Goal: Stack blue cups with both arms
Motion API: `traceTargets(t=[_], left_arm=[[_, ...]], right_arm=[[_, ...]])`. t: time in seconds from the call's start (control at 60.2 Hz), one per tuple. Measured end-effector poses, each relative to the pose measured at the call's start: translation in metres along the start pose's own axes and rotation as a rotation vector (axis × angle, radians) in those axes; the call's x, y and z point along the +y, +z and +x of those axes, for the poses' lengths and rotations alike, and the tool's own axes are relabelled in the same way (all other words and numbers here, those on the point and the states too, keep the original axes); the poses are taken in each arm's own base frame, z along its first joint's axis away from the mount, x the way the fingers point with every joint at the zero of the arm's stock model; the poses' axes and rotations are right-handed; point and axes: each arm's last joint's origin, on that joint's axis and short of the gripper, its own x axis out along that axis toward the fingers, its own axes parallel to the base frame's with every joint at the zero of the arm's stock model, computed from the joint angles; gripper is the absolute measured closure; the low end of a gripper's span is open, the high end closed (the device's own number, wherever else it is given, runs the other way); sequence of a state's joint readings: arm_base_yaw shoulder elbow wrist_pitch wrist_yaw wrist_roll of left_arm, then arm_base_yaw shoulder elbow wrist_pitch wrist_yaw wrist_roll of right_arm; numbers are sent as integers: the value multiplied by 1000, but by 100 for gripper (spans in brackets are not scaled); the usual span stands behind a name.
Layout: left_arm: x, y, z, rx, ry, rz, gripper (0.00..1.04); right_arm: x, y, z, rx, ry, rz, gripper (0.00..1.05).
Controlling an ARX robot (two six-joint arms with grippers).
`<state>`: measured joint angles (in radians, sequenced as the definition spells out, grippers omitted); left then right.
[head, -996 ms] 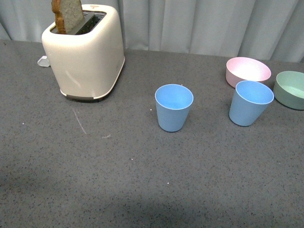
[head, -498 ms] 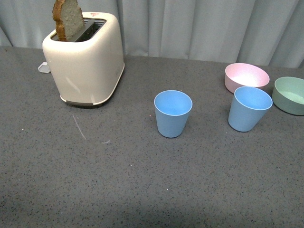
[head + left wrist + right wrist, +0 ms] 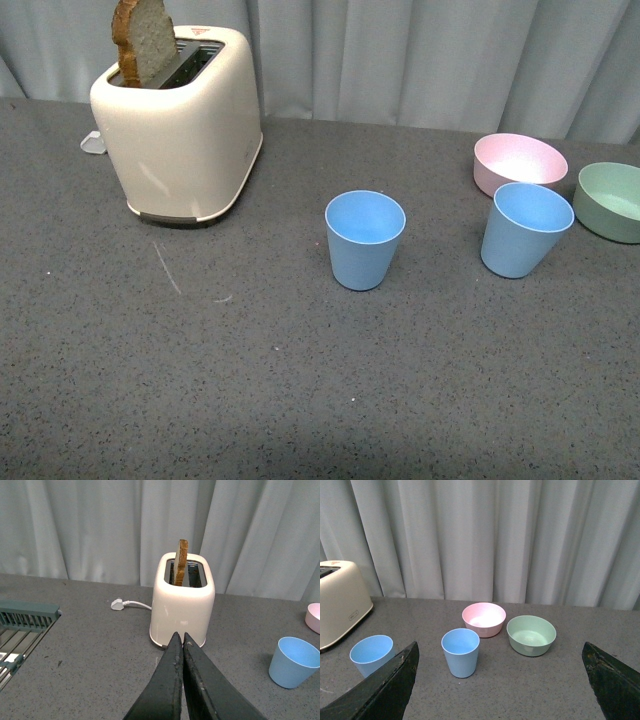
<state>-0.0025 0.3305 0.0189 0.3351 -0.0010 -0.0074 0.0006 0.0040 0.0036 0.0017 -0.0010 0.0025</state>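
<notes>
Middle cup [image 3: 365, 240]: set upright and mouth up on the table [image 3: 300, 400], in the open between the toaster [image 3: 180, 120] and the other cup, well apart from both.
Right-hand cup [image 3: 526, 230]: set upright and mouth up, just in front of the pink bowl [image 3: 520, 160] and just beside the green bowl [image 3: 608, 200]. Whether either bowl is touched cannot be told.
Left gripper [image 3: 180, 637]: jaws pressed together, nothing held. It is aimed at the toaster, where a slice of toast [image 3: 181, 562] is stood in the slot.
Right gripper [image 3: 500, 647]: jaws spread wide, nothing between them, with both cups and both bowls seen ahead.
Progress: judged not yet begun, as neither cup is taken.
Handling: the cups are judged light and fairly stiff, though the thin wall may be flexed by a hard squeeze. Some grip is offered by the matte surface. A cup could be tipped easily by a sideways knock.
Hold: best taken across the upper wall just under the rim, where the taper is widest and slipping down is resisted.
Risk: little room is left by the bowls around the right-hand cup.
</notes>
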Motion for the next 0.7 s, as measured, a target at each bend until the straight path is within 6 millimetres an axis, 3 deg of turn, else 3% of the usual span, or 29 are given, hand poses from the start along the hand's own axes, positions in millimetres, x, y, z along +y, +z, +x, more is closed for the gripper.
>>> traceTargets(t=[0.697], left_arm=[[0,-3,-22,7,-1,0,101]], right_arm=[[0,0,0,0,0,0,10]])
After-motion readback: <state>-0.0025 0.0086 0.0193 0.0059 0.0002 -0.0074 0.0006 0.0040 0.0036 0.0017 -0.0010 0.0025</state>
